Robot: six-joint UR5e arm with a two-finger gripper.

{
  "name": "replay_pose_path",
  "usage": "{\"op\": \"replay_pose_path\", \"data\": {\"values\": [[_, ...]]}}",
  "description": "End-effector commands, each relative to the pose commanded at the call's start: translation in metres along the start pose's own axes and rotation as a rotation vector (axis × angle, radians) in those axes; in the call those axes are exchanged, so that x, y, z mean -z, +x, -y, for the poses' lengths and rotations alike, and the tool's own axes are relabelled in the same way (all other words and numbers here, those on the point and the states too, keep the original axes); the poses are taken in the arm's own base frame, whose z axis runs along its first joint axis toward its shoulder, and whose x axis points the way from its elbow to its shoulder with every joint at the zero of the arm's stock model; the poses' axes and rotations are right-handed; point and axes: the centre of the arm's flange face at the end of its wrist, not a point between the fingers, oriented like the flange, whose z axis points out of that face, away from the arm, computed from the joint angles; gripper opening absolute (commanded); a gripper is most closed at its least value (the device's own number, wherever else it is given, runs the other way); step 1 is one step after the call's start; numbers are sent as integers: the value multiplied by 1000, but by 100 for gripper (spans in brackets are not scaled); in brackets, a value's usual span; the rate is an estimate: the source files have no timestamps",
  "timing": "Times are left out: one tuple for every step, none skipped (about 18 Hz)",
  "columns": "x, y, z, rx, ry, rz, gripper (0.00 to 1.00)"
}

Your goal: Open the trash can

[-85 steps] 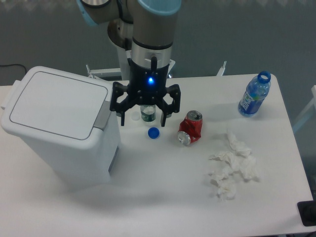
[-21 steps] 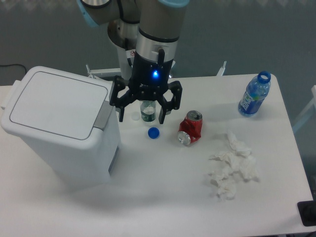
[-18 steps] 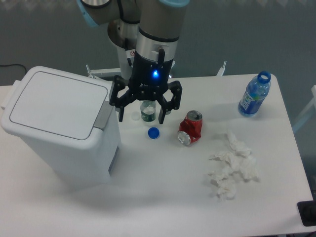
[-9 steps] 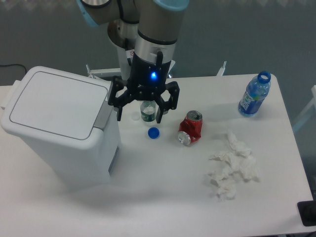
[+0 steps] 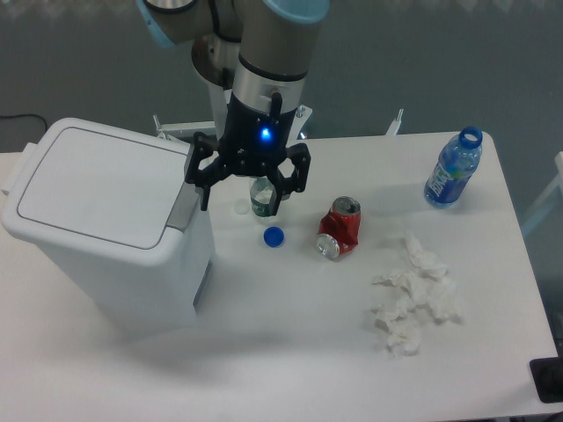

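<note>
Gripper (image 5: pixel 238 203) shifted left toward trash can (image 5: pixel 106 224), jaws spread

I am holding my hand (image 5: pixel 239 199) tilted off straight down from the wrist, with my arm reaching in from the top of the view. My two black fingers (image 5: pixel 203 176) are spreading wide apart, gripping nothing. A blue light is glowing on the hand's body just above them.
</note>
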Motion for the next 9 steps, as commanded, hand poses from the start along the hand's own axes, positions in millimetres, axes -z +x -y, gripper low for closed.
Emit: {"op": "replay_pose_path", "data": {"values": [[0, 0, -1, 1, -1, 0, 100], [-1, 0, -1, 1, -3, -1, 100], [-2, 1, -2, -1, -5, -2, 100], [-3, 3, -2, -4, -6, -3, 100], [-3, 4, -3, -5, -8, -4, 100], [-3, 4, -3, -5, -6, -4, 100], [-4, 5, -3, -6, -9, -5, 100], [-4, 5, -3, -7, -9, -5, 100], [-4, 5, -3, -7, -9, -5, 100]]}}
